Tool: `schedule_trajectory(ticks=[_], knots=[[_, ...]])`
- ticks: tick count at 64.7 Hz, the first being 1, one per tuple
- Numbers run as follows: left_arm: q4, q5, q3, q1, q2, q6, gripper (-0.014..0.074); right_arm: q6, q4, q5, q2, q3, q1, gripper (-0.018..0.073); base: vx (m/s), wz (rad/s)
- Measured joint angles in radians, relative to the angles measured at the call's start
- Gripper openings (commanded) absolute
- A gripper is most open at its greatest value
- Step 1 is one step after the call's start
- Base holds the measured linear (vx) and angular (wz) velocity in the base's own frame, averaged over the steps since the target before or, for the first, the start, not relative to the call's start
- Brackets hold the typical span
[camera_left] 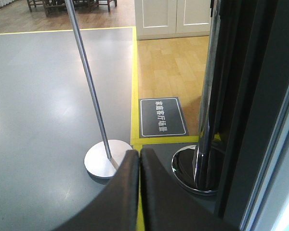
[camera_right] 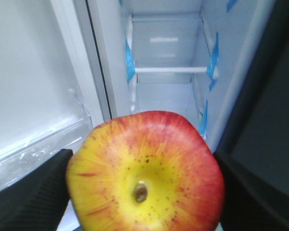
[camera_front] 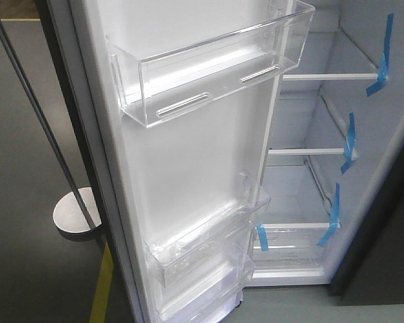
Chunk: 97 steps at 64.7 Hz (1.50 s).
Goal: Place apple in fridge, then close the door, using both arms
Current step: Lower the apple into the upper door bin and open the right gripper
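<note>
In the right wrist view the apple (camera_right: 144, 173), red with a yellow centre around the stem pit, fills the lower frame. My right gripper (camera_right: 142, 185) is shut on it, a black finger (camera_right: 33, 195) pressing each side. Beyond it stands the open fridge (camera_right: 168, 43), with a white interior, a white-edged shelf (camera_right: 169, 70) and blue tape strips. The front view shows the fridge (camera_front: 303, 182) with its door (camera_front: 188, 161) swung open at the left, white inside, carrying clear bins (camera_front: 215, 67). My left gripper (camera_left: 139, 161) is shut on nothing, well above the grey floor outside the door.
A thin pole on a round metal base (camera_left: 105, 161) and a chrome post with its base (camera_left: 197, 171) stand on the floor by the left gripper. A yellow floor line (camera_left: 135, 86) and a dark floor sign (camera_left: 163, 117) lie behind. The door's dark outer edge (camera_left: 260, 120) is at the right.
</note>
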Motion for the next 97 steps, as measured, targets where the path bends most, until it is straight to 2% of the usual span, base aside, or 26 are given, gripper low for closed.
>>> schedule_trajectory(ticks=[8, 17, 23, 33, 48, 55, 62, 73, 84, 90, 97], knots=[[0.0, 0.0, 0.0, 0.0, 0.0, 0.0, -0.0005, -0.158, 0.122, 0.015, 0.07, -0.159, 0.0, 0.0137, 0.0, 0.0], [0.0, 0.0, 0.0, 0.0, 0.0, 0.0, -0.0005, -0.326, 0.317, 0.048, 0.262, -0.458, 0.0, 0.015, 0.0, 0.0], [0.0, 0.0, 0.0, 0.0, 0.0, 0.0, -0.0005, -0.399, 0.419, 0.077, 0.41, -0.647, 0.0, 0.0164, 0.0, 0.0], [0.0, 0.0, 0.0, 0.0, 0.0, 0.0, -0.0005, -0.435, 0.521, 0.184, 0.683, -0.967, 0.0, 0.0174, 0.0, 0.0], [0.0, 0.0, 0.0, 0.0, 0.0, 0.0, -0.0005, -0.434, 0.591, 0.419, 1.023, -1.416, 0.009, 0.0181, 0.0, 0.0], [0.0, 0.0, 0.0, 0.0, 0.0, 0.0, -0.0005, -0.421, 0.579, 0.428, 1.116, -1.51, 0.051, 0.019, 0.0, 0.0], [0.0, 0.0, 0.0, 0.0, 0.0, 0.0, -0.0005, -0.434, 0.537, 0.412, 1.167, -1.543, 0.139, 0.0202, 0.0, 0.0], [0.0, 0.0, 0.0, 0.0, 0.0, 0.0, -0.0005, -0.411, 0.384, 0.382, 1.221, -1.55, 0.293, 0.0258, 0.0, 0.0], [0.0, 0.0, 0.0, 0.0, 0.0, 0.0, -0.0005, -0.312, 0.232, 0.363, 1.263, -1.55, 0.363, 0.0424, 0.0, 0.0], [0.0, 0.0, 0.0, 0.0, 0.0, 0.0, -0.0005, -0.289, 0.21, 0.365, 1.272, -1.55, 0.372, 0.0542, 0.0, 0.0], [0.0, 0.0, 0.0, 0.0, 0.0, 0.0, -0.0005, -0.282, 0.201, 0.361, 1.272, -1.55, 0.372, 0.0636, 0.0, 0.0]])
